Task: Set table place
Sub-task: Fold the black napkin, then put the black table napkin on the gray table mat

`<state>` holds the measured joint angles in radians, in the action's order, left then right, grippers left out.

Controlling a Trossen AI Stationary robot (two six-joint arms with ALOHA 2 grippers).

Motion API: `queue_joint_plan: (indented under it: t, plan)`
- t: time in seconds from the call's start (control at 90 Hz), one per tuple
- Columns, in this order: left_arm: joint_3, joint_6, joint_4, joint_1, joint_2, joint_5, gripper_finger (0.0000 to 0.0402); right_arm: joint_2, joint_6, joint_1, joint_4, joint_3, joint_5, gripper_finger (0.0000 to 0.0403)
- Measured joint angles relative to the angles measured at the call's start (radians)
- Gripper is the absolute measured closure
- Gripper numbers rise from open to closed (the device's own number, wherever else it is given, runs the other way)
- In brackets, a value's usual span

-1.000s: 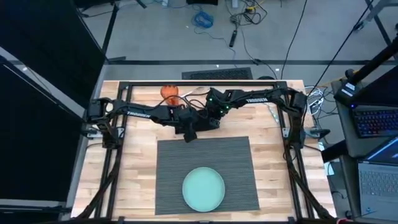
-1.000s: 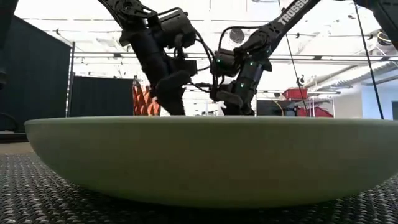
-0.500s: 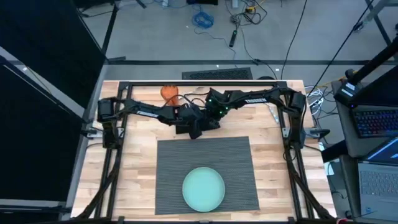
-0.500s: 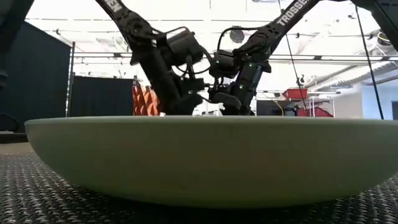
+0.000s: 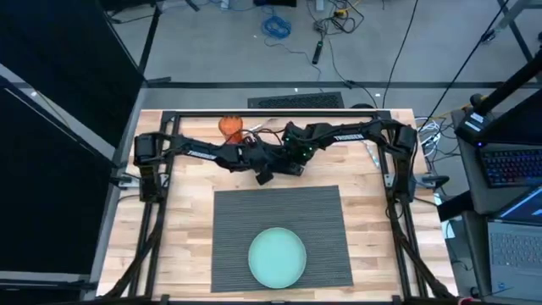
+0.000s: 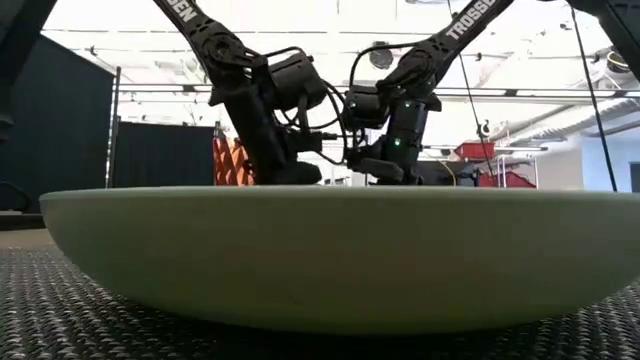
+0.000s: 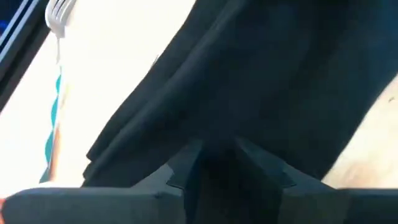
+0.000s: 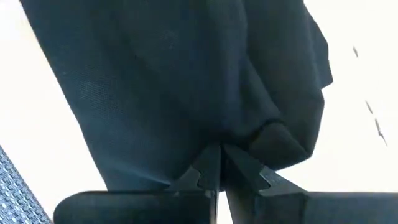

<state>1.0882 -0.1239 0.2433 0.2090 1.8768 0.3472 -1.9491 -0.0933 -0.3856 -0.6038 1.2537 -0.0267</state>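
**The right gripper pinches the black napkin beyond the placemat**

The left gripper (image 7: 219,163) and right gripper (image 8: 219,163) meet over the large light butcher-block wooden table (image 5: 186,220), the right with its fingers pressed together on a fold of the black cloth napkin (image 8: 186,81), the left with its fingers apart over it. Just nearward of them lies the dark grey ribbed rectangular placemat (image 5: 279,207), carrying the pale teal round plate (image 5: 277,257) at its near end. A silver fork with a teal handle (image 7: 57,37) lies beside the napkin, off from the left gripper
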Motion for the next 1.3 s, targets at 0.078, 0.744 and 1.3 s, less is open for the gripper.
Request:
queue_joint_plan:
  t: [0.078,0.744,1.3]
  plan:
    - [0.000,0.001,0.000,-0.006,-0.005,-0.021,0.0324,0.005,0.000,0.002,-0.001,0.000,0.002,0.0403]
    - [0.012,0.210,0.055,-0.055,-0.171,-0.102,0.0324,0.232,0.101,0.027,-0.112,-0.002,-0.005,0.0279]
    - [-0.006,0.405,0.131,-0.105,-0.161,0.008,0.0324,0.182,0.317,0.218,-0.037,-0.002,-0.032,0.0187]
